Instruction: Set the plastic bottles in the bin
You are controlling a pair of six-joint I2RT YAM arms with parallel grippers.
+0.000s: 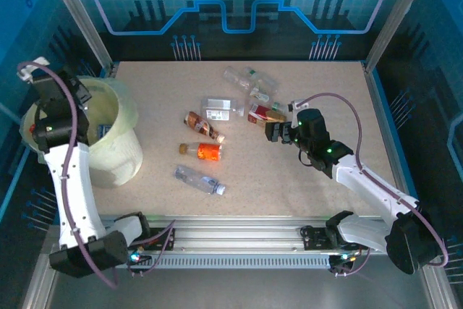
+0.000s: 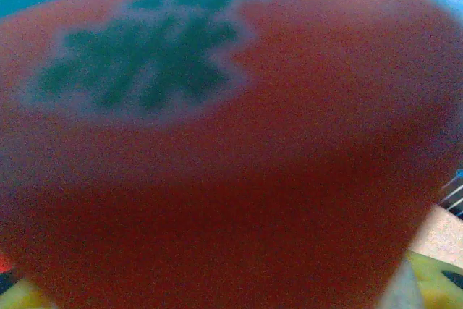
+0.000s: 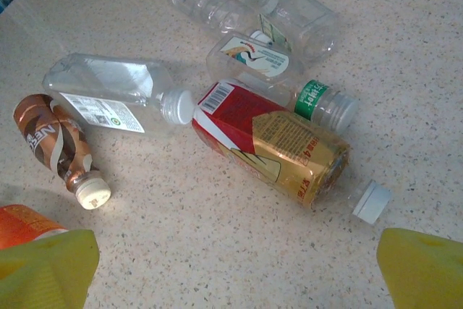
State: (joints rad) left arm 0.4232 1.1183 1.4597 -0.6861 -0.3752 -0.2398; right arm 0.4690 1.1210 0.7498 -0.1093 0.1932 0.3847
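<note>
Left jaws clenched on smooth red-labelled plastic bottle (image 2: 231,179), at round cream plastic bin (image 1: 119,142). Right jaws released wide above ribbed clear bottles (image 3: 217,5) and glossy gold-red bottle (image 3: 275,142) on speckled counter (image 1: 325,85).

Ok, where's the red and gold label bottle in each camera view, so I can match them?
Top external: the red-and-gold bottle lies right of centre, just beyond the right gripper.
Right wrist: it lies diagonally mid-frame, white cap at lower right.
Left wrist: that arm is at the bin; a blurred red surface sits close to the lens.
Shared landmark: the crushed brown bottle, left of it in top and right wrist views.
</note>
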